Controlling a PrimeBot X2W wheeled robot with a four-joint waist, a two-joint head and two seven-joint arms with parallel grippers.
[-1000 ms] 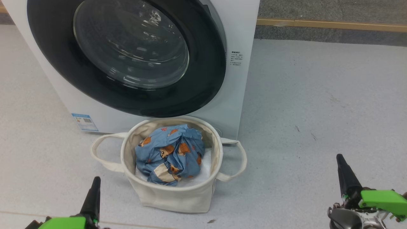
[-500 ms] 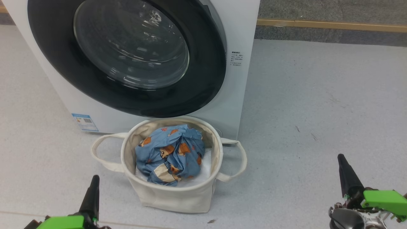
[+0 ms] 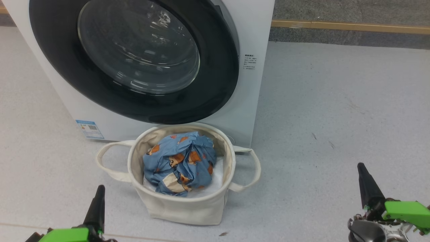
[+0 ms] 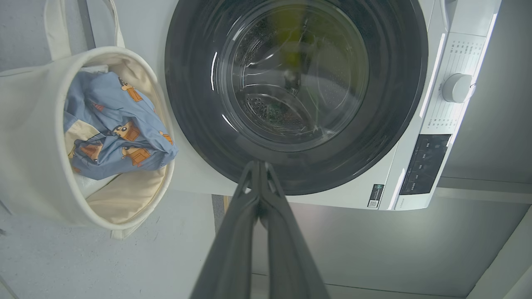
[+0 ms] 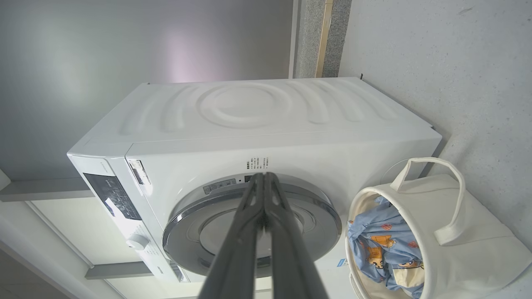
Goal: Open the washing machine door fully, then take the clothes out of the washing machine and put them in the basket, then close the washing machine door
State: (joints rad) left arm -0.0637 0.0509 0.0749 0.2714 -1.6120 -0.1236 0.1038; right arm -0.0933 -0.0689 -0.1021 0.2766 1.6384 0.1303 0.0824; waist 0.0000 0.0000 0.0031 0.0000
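Pressing together toward their tips, my left fingers (image 4: 241, 232) rise from the bottom centre of the left wrist view, closed on nothing. My right fingers (image 5: 245, 236) are closed the same way and also empty in the right wrist view. In the head view both pairs sit low in the bottom corners, well apart from everything else.

Just beyond them, in the lower middle of the head view, stands the basket (image 3: 188, 210), and the clothes (image 3: 181, 161) lie bunched inside it on top of a white sheet (image 3: 218, 169). I judge that garment light, limp and easy to crush. If it needed lifting, I would pinch a raised fold at the top of the bundle, not dig under it, and I would expect it to drape and drag. The canvas tub looks soft and light, so a nudge could slide or tip it. Its loop handles are the places to take hold.

Behind it, filling the upper left, the washing machine door (image 3: 218, 77) seems to lie flat against the washing machine (image 3: 250, 101), which I read as shut. It is rigid, and the glossy black rim looks slippery. I would push on that rim, never on the glass bowl.
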